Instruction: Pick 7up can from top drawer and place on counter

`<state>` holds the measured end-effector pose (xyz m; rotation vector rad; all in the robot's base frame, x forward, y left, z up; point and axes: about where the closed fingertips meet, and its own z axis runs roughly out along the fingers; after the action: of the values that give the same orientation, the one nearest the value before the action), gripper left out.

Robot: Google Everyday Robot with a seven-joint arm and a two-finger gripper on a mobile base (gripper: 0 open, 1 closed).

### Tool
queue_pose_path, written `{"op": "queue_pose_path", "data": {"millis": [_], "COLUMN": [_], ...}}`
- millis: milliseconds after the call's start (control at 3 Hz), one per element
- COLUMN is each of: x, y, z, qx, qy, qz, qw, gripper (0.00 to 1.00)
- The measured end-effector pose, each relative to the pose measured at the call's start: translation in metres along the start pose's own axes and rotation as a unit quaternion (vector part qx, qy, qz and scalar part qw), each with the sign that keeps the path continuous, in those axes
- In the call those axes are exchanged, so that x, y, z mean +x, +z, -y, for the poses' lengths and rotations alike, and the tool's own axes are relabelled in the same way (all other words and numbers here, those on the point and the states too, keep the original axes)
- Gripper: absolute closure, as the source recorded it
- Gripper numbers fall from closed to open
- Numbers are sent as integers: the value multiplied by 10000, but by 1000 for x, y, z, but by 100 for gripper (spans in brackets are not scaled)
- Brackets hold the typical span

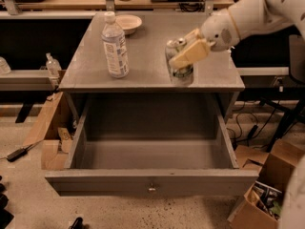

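Pincer [185, 56] gripping 7up can [181, 75] over counter [147, 61] front, bottle [116, 49] left

White arm [252, 13] in from upper rt, gripper [185, 55] over counter [143, 68] front-rt, jaws clamped on 7up can [182, 75]

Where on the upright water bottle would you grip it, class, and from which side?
Round the labelled middle of the water bottle, coming level from the 7up can's side: it stands upright, round and straight-walled there, with a bowl close behind. The gripper, shut on that can, is at the counter's front right.
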<state>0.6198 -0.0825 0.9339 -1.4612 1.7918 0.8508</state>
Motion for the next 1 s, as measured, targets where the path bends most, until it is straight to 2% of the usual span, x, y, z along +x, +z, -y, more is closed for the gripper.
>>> {"op": "queue_pose_path", "data": {"millis": [333, 667, 1000], "x": [-38, -76, -83], "y": [-16, -37, -70], "z": [39, 94, 153], "qx": [465, 1392, 2536], "qy": [16, -206, -224], "qz": [169, 560, 822], "qw": [9988, 9885, 9635], "gripper": [100, 100, 100]}}
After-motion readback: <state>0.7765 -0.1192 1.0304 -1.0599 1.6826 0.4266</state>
